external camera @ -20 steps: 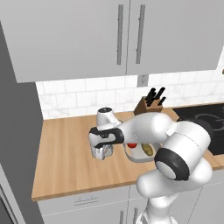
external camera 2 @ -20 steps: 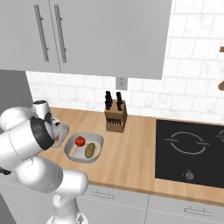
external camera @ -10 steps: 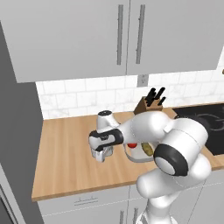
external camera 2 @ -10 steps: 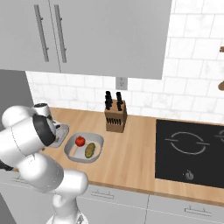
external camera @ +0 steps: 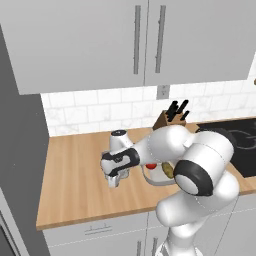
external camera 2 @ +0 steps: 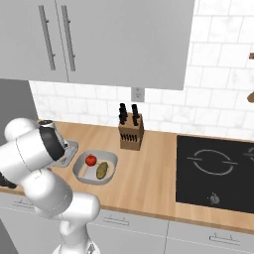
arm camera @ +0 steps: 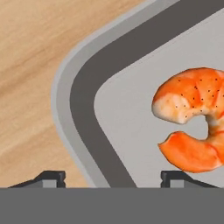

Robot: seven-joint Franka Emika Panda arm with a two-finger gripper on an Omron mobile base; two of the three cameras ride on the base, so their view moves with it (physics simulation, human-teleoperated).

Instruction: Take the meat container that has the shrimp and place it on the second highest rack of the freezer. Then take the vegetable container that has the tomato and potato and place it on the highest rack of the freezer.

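Note:
My gripper point(arm camera: 112, 178) hangs low over one corner of the meat container point(arm camera: 83, 100), a grey metal tray with a raised rim. Its jaws stand apart astride the rim: one fingertip point(arm camera: 50, 176) is over the wooden counter, the other inside the tray near the orange-and-white shrimp point(arm camera: 192, 122). The gripper point(external camera: 114, 180) points down at the counter, and my arm hides most of that tray. To its right lies the wider vegetable container point(external camera 2: 112, 159), holding the red tomato point(external camera 2: 91, 159) and the olive-brown potato point(external camera 2: 102, 170). The freezer point(external camera: 20, 170) shows as a tall grey wall at the counter's left end; its racks are out of view.
A knife block point(external camera 2: 131, 133) stands by the tiled back wall behind the trays. A black cooktop point(external camera 2: 216, 168) takes up the counter's right side. Wall cabinets point(external camera: 145, 40) hang overhead. Bare wooden counter point(external camera: 70, 170) lies to the left of the gripper.
The hand has come down closer to the counter over the meat container. Both trays and their contents lie where they were.

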